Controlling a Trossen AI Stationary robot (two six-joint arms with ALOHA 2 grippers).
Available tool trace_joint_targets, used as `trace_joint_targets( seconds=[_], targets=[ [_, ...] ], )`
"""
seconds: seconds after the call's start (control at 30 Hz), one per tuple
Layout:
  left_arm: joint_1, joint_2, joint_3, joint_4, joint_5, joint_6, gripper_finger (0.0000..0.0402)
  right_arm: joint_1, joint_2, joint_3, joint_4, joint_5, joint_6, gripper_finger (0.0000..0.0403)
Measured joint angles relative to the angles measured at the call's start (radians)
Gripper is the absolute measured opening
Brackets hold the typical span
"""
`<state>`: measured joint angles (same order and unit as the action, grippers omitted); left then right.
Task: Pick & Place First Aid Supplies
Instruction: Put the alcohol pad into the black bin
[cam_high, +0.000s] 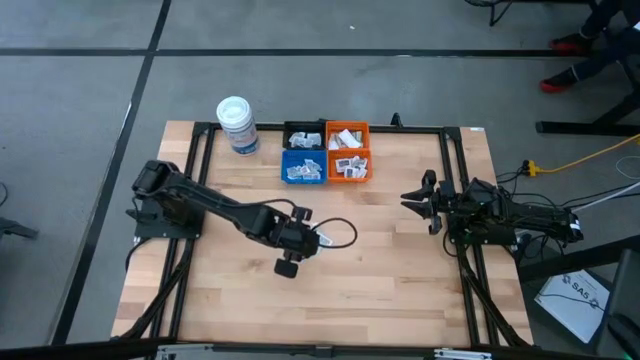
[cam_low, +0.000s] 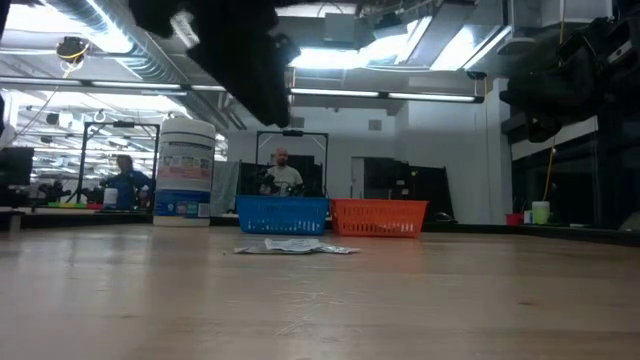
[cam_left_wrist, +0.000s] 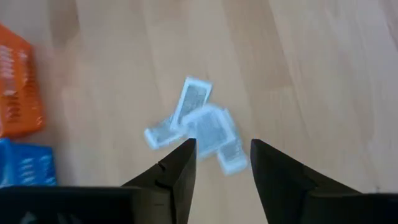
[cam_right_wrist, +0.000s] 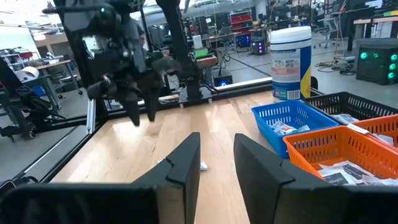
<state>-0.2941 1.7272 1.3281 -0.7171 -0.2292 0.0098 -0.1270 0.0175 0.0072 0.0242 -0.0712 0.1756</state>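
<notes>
- Pale wooden table (cam_high: 380, 290) fills the lower half of the high view, with bare boards along its bottom edge.
- Left gripper (cam_high: 300, 243) hangs over the middle of the table, just left of frame centre, its arm reaching in from the left edge.
- Jaws are spread apart, seen clearly in the left wrist view with two dark fingers (cam_left_wrist: 177, 180) parted and nothing between them.
- Right under that gripper lies a small heap of first aid sachets (cam_left_wrist: 199, 127), flat white-grey packets overlapping on the wood; in the low view they sit at frame centre (cam_low: 295, 246), in front of the bins.
- Right gripper (cam_high: 420, 203) waits at centre right of the high view, pointing toward the middle, well apart from the heap.
- Its jaws stand parted with a clear gap and nothing held, as the right wrist view shows.
- Farther up the frame, a cluster of bins: blue bin (cam_high: 303, 168) and orange bin (cam_high: 349, 167) in front, a black bin (cam_high: 303, 135) and a second orange one behind, all holding more sachets.
- White cylindrical tub (cam_high: 237, 124) stands upright just left of the bins.
- Beyond the table in the low view, a person (cam_low: 284, 172) sits behind the blue bin, and another person (cam_low: 126, 180) at far left.
</notes>
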Motion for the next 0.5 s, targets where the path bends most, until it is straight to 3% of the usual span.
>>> trace_joint_targets(
  seconds=[0.5],
  targets=[
    [0.053, 0.197, 0.0, 0.125, 0.093, 0.052, 0.0148, 0.0, 0.0, 0.0, 0.0, 0.0, 0.0, 0.01]
  ],
)
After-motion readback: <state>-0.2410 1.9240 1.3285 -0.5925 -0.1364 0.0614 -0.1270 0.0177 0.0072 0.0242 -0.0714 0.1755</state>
